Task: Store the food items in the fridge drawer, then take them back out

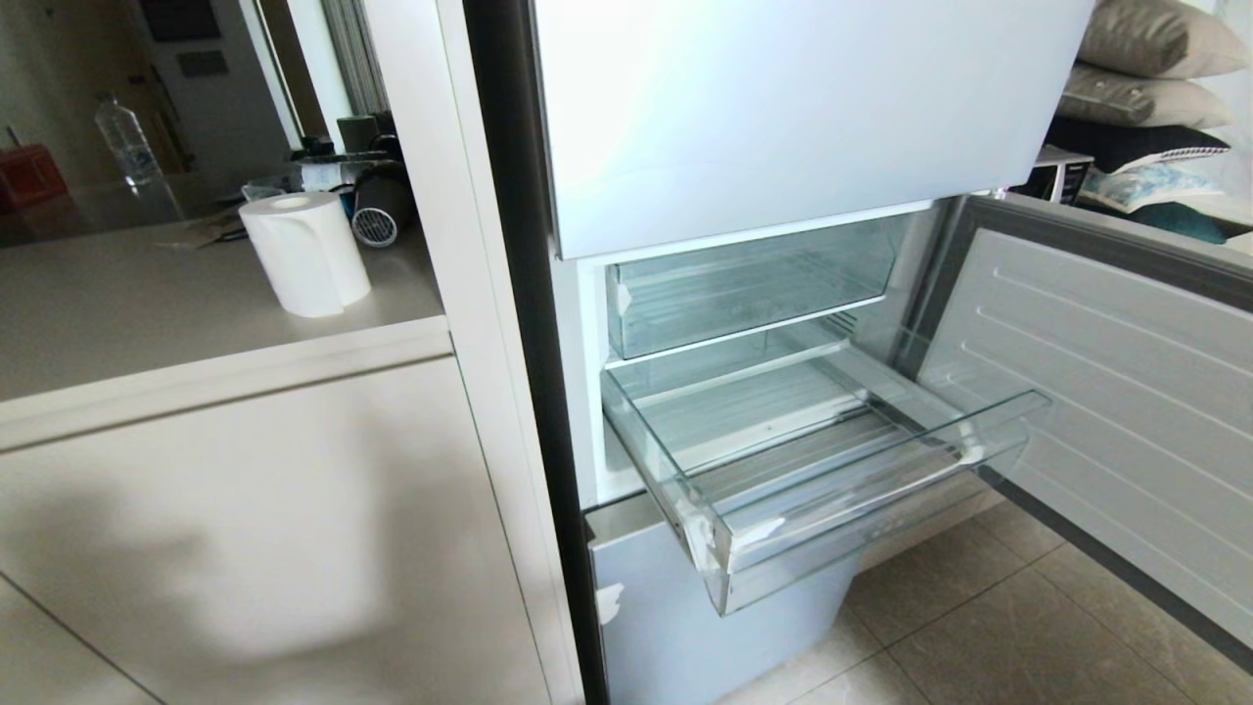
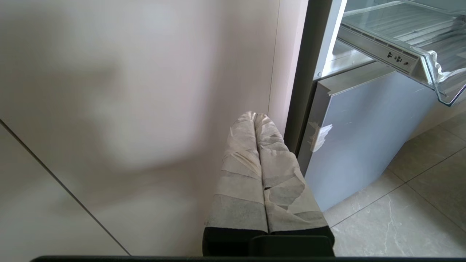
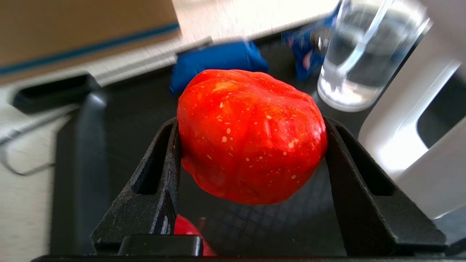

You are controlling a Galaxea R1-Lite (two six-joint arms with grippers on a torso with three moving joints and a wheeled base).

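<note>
Right tool [image 3: 251, 145] grasps a red fruit [image 3: 251, 134] between its two black fingers, lifted above a dark tray, with a second red piece [image 3: 185, 229] partly visible beneath. Head view shows the clear fridge drawer [image 1: 871, 519] pulled out and empty, so taking the food back out seems nearly done. Left tool [image 2: 256, 120] hangs clenched beside the cabinet, idle.

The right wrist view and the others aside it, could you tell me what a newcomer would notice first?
The red fruit clamped in the right gripper fills the right wrist view, above a dark basket. In the head view, the clear fridge drawer stands pulled out and empty beneath the shallower bin.
</note>
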